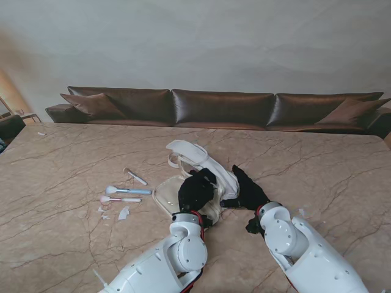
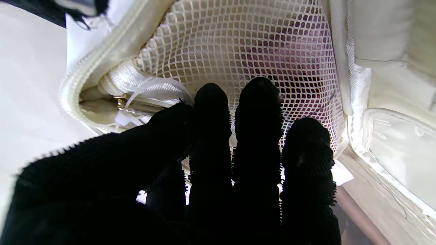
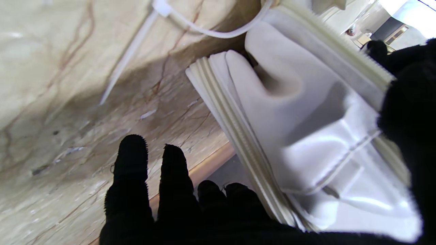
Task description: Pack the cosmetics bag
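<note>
Both white arms come up from the near corners, black-gloved hands meeting at the cosmetics bag (image 1: 197, 170) in the middle of the marble table (image 1: 317, 165). Left hand (image 1: 197, 190) is sitting on the bag's open interior, fingers (image 2: 259, 112) stretched out flat side by side against the white mesh pocket (image 2: 238, 44), something dark reddish showing through the mesh. Looks like it's grasping the bag's fabric, not just spread on the lining. Right hand (image 1: 247, 188) is at the bag's right edge; its wrist view shows the thumb side pressed over the white fabric by the zipper (image 3: 238, 132) while two fingers (image 3: 131, 163) stick out straight over the table, so it's open, not pinching the bag's side panel. Flap of the bag is tipped up on the far side. Off to the left lie two makeup brushes (image 1: 127, 191), a small white stick (image 1: 135, 177) farther away and some white scraps (image 1: 123, 213) nearer me, all apart from the bag
</note>
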You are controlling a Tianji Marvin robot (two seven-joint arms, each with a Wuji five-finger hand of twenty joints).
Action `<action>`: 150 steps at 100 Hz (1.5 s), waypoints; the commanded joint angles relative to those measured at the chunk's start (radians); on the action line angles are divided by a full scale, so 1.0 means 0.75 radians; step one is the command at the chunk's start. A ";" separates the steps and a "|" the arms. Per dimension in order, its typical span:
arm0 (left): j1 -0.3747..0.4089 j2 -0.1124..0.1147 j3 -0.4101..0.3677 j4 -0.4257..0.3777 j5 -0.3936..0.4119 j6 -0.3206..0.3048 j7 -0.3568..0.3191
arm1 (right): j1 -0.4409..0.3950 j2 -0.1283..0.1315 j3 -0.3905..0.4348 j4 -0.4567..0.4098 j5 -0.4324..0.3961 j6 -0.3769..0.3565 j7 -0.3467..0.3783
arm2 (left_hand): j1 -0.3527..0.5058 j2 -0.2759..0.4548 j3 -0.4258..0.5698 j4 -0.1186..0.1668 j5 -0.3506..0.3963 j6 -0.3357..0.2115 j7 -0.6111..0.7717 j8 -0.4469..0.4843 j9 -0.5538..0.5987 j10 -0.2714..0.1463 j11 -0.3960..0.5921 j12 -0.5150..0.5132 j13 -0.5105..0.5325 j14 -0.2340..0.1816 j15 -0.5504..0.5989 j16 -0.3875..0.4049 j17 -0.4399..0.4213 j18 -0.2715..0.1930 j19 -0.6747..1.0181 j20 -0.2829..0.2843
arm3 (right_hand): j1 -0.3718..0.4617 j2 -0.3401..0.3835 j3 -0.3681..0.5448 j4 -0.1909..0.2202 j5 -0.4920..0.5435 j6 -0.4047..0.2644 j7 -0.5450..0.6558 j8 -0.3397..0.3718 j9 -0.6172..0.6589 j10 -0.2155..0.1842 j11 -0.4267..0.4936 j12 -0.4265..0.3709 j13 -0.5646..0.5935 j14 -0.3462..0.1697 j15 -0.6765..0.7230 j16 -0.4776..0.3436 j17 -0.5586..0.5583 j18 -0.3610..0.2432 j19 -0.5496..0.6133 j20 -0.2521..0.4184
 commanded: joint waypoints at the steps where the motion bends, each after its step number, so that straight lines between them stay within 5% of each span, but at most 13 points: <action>1: 0.006 -0.024 0.013 -0.021 0.008 -0.020 -0.005 | -0.010 -0.037 -0.044 0.014 -0.014 0.002 -0.002 | -0.038 -0.043 0.022 -0.025 0.067 -0.060 0.051 -0.016 0.059 -0.086 0.024 -0.013 0.051 0.005 0.015 -0.012 0.018 0.027 0.065 -0.006 | -0.049 -0.044 0.028 -0.037 0.061 0.025 -0.018 -0.019 -0.063 0.018 -0.037 -0.030 -0.035 0.023 -0.026 -0.014 -0.005 0.017 -0.012 0.028; 43: 0.024 -0.006 0.013 -0.048 0.017 -0.023 -0.036 | -0.001 -0.073 -0.099 0.038 -0.075 0.023 -0.180 | -0.044 -0.052 0.035 -0.016 0.082 -0.057 0.040 -0.028 0.073 -0.076 0.022 -0.013 0.049 0.013 0.043 -0.013 -0.008 0.044 0.122 0.012 | -0.115 -0.044 0.054 -0.047 0.061 0.014 -0.018 -0.019 -0.064 0.039 -0.034 -0.041 -0.101 0.038 -0.074 -0.049 -0.053 0.055 -0.062 0.003; 63: 0.026 -0.001 0.006 -0.054 0.015 -0.011 -0.042 | -0.023 -0.081 -0.096 0.023 -0.159 0.056 -0.285 | -0.047 -0.058 0.041 -0.012 0.089 -0.056 0.037 -0.031 0.080 -0.073 0.024 -0.016 0.062 -0.002 0.050 -0.017 0.001 0.048 0.130 0.011 | -0.047 0.013 -0.018 -0.030 0.060 0.009 -0.018 -0.019 -0.064 0.037 -0.034 -0.041 -0.156 0.031 -0.101 -0.083 -0.102 0.020 -0.123 -0.033; 113: 0.026 -0.005 0.001 -0.057 0.007 0.000 -0.035 | -0.189 -0.032 0.050 -0.194 -0.335 0.073 -0.237 | -0.050 -0.064 0.049 -0.009 0.094 -0.047 0.031 -0.033 0.086 -0.068 0.028 -0.025 0.071 -0.002 0.054 -0.022 0.011 0.049 0.139 0.007 | 0.012 0.037 -0.060 -0.010 0.060 0.006 -0.018 -0.019 -0.064 0.054 -0.034 -0.041 -0.326 0.010 -0.202 -0.175 -0.202 -0.061 -0.258 -0.133; 150: 0.029 -0.014 0.014 -0.053 0.012 -0.015 -0.021 | -0.177 -0.046 0.015 -0.156 -0.324 0.113 -0.289 | -0.052 -0.069 0.053 -0.007 0.100 -0.046 0.027 -0.035 0.089 -0.064 0.034 -0.032 0.077 -0.001 0.058 -0.024 0.016 0.050 0.145 0.004 | -0.023 0.034 -0.045 -0.018 0.061 0.019 -0.018 -0.019 -0.066 0.090 -0.034 -0.041 -0.336 0.041 -0.291 -0.211 -0.222 -0.018 -0.281 -0.172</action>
